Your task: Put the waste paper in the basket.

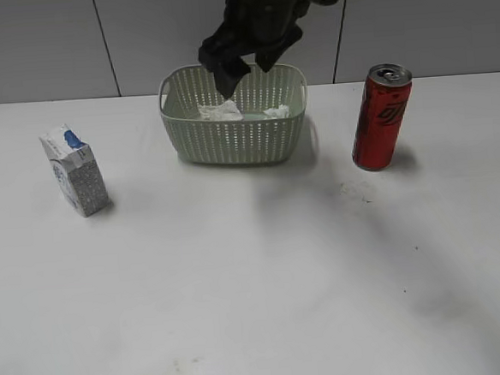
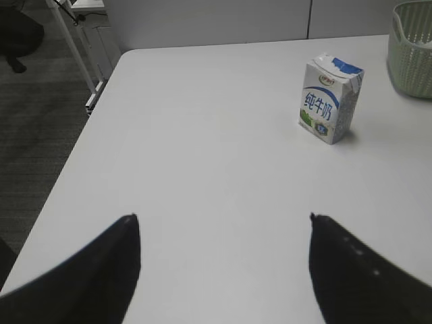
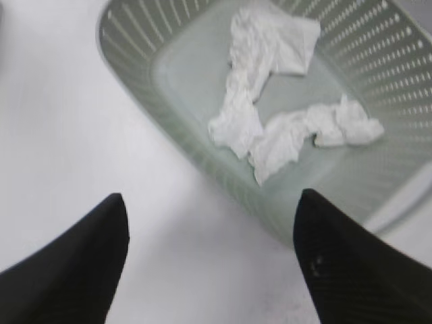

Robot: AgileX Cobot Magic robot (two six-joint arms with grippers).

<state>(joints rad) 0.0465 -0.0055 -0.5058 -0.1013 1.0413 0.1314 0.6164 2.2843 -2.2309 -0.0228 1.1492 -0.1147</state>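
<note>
Crumpled white waste paper (image 3: pixel 270 128) inside perforated pale green plastic basket (image 1: pixel 238 137), upper centre; right gripper (image 3: pixel 210 202) wide, empty; left gripper (image 2: pixel 223 219) wide too.

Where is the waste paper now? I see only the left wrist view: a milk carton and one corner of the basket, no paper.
Observer: The waste paper lies inside the basket, on its floor. The right wrist view looks straight down into it.
Operator: Is any paper left on the table?
Observer: No wad shows on the table in the exterior view. Only the carton and a red can stand there beside the basket.
Operator: Does the right gripper hold something?
Observer: No. The right gripper is open and empty, with its fingers spread wide. In the exterior view it hangs above the basket rim.
</note>
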